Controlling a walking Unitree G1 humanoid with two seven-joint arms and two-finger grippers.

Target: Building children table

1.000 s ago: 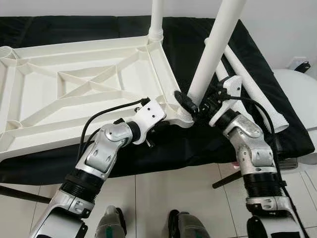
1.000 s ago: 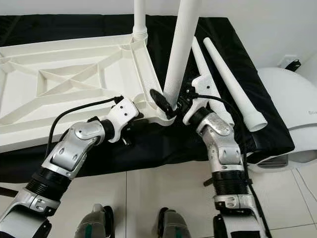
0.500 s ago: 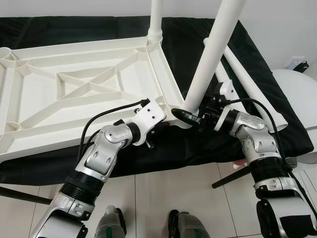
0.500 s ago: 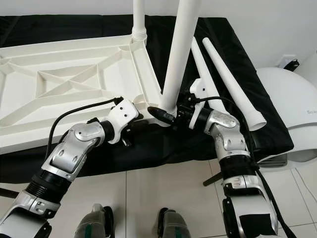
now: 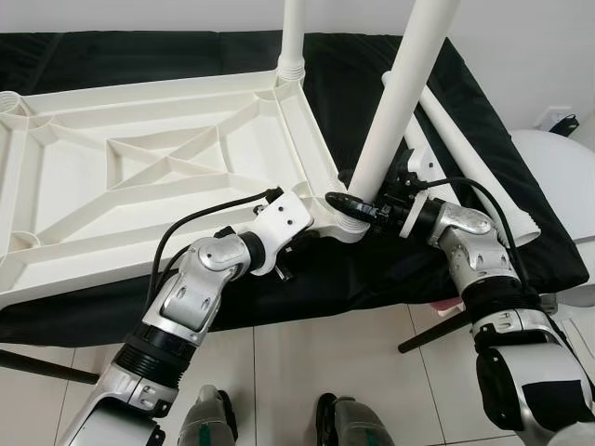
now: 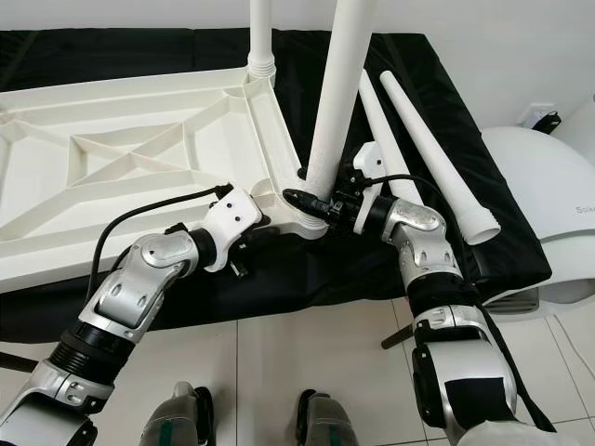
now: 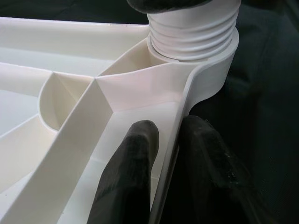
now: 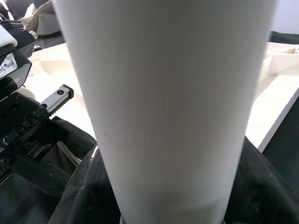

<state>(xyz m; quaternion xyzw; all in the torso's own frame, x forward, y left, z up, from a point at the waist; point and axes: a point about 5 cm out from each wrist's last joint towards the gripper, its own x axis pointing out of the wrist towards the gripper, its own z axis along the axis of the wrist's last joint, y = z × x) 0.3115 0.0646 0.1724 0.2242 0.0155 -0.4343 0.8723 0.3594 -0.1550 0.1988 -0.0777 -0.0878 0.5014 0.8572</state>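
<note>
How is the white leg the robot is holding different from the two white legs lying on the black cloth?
The held leg stands nearly upright in the tabletop's corner socket, gripped near its base by the right gripper. The loose legs lie flat on the black cloth, attached to nothing. All are white, round and tapered.

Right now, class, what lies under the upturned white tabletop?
Under the tabletop lies a black cloth, showing along its near edge and far side. What the cloth covers is hidden. Two loose legs lie on it beside the tabletop.
</note>
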